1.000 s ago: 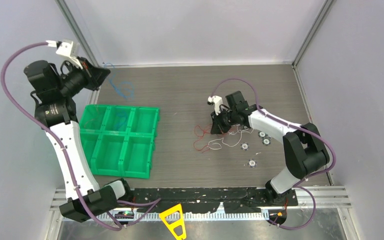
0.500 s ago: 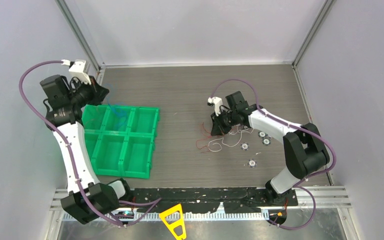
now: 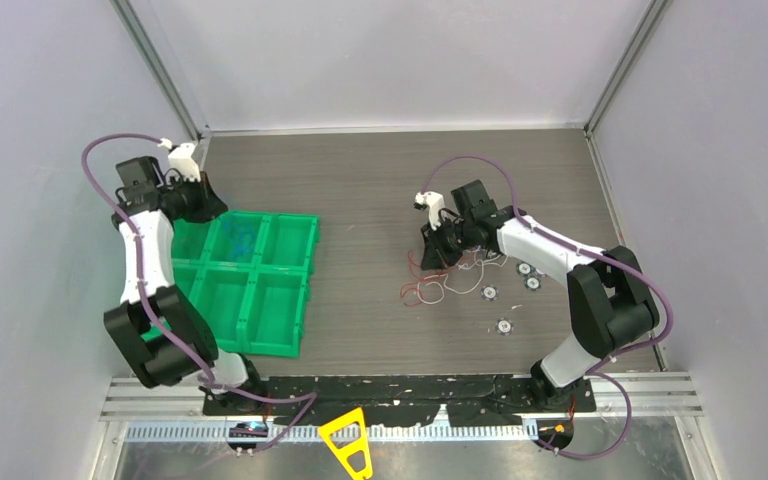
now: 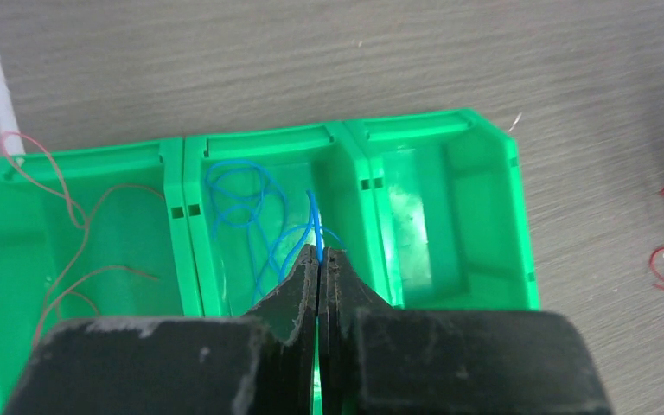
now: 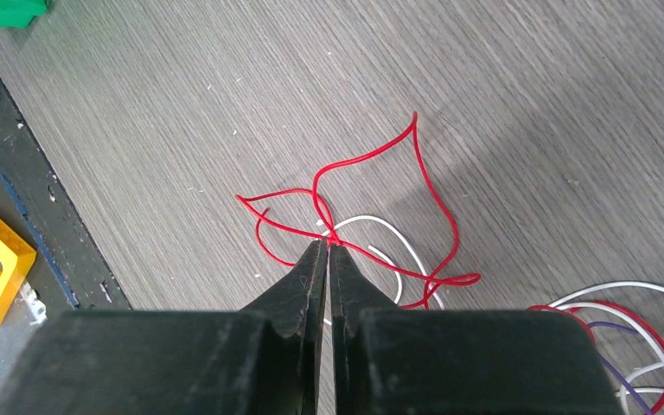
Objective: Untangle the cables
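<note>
L pincer (image 4: pixel 321 253) pinches blue cable (image 4: pixel 251 186) coiled in mid far-row cell of green tray (image 4: pixel 437 125) by bench's (image 5: pixel 181 86) left edge; R pincer (image 5: pixel 328 246) pinches red cable (image 5: pixel 424 173) crossing white cable (image 5: pixel 389 226) nearer right edge.

Blue cable (image 4: pixel 251 186): loose loops in green tray (image 4: pixel 437 125), mid far compartment, one end raised. Red-brown cable (image 4: pixel 73 216): far-left compartment, sprawled. Red cable (image 5: pixel 437 199), white cable (image 5: pixel 370 218), purple cable (image 5: pixel 605 350): loose overlapping tangle well right of tray.

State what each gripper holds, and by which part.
Left gripper: the blue cable, pinched on a strand at its fingertips. Right gripper: the red cable, pinched where its loops cross.
</note>
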You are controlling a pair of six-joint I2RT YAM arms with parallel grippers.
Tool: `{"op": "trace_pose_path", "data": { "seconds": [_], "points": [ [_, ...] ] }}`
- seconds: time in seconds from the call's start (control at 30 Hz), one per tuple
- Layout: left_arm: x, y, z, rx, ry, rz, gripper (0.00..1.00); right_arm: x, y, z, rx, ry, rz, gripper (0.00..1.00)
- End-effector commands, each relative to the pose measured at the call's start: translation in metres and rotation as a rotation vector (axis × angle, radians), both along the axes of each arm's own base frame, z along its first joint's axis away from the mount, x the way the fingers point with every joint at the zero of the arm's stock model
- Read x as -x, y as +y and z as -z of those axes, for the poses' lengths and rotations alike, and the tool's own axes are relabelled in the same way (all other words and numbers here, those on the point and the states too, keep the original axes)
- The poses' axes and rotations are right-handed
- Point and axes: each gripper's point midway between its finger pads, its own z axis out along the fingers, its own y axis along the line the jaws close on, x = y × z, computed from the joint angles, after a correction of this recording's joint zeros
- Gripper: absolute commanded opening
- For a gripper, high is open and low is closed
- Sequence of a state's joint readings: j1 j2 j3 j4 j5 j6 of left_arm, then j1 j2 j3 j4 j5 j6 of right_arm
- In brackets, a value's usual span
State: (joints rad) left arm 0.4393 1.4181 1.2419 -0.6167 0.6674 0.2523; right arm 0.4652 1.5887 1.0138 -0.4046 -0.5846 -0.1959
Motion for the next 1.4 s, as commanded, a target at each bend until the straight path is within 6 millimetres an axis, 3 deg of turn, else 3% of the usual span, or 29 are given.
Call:
{"op": "trace_pose_path", "data": {
  "seconds": [0.0,0.2,0.3,0.37,0.43,0.57,0.63,0.77,0.9,1.13,1.27,1.3,1.37],
  "points": [
    [-0.014,0.009,0.035,-0.063,0.035,0.020,0.00,-0.005,0.004,-0.018,-0.034,-0.037,-0.007,0.11],
    [-0.003,0.005,0.085,-0.129,0.164,0.078,0.02,0.000,-0.002,-0.015,-0.015,-0.028,-0.021,0.12],
    [0.002,0.006,0.080,-0.153,0.182,0.087,0.33,0.001,-0.008,-0.020,0.007,-0.049,-0.038,0.16],
    [0.003,0.006,0.062,-0.178,0.143,0.097,0.45,0.003,-0.016,-0.028,0.034,-0.062,-0.045,0.23],
    [0.005,0.001,0.036,-0.195,0.076,0.118,0.57,-0.001,-0.021,-0.041,0.039,-0.105,-0.045,0.37],
    [0.007,-0.007,-0.018,-0.221,-0.042,0.136,0.73,-0.008,-0.041,-0.068,0.028,-0.112,0.003,0.71],
    [0.008,-0.010,-0.042,-0.244,-0.100,0.147,0.97,-0.014,-0.055,-0.076,0.033,-0.111,0.042,0.80],
    [0.009,-0.017,-0.079,-0.341,-0.223,0.176,1.00,-0.038,-0.100,-0.067,0.205,-0.163,0.175,0.92],
    [0.015,-0.047,-0.100,-0.389,-0.326,0.257,1.00,-0.050,-0.139,-0.037,0.409,-0.145,0.243,0.94],
    [0.026,-0.107,-0.134,-0.318,-0.543,0.337,1.00,-0.066,-0.145,0.019,0.499,-0.036,0.267,0.91],
    [0.033,-0.123,-0.125,-0.296,-0.487,0.409,1.00,-0.084,-0.152,0.039,0.551,-0.052,0.296,0.87],
    [0.036,-0.129,-0.117,-0.284,-0.450,0.457,1.00,-0.087,-0.151,0.041,0.544,-0.053,0.296,0.82],
    [0.048,-0.146,-0.105,-0.239,-0.384,0.556,0.99,-0.087,-0.142,0.046,0.511,-0.019,0.278,0.60]
  ]
}}
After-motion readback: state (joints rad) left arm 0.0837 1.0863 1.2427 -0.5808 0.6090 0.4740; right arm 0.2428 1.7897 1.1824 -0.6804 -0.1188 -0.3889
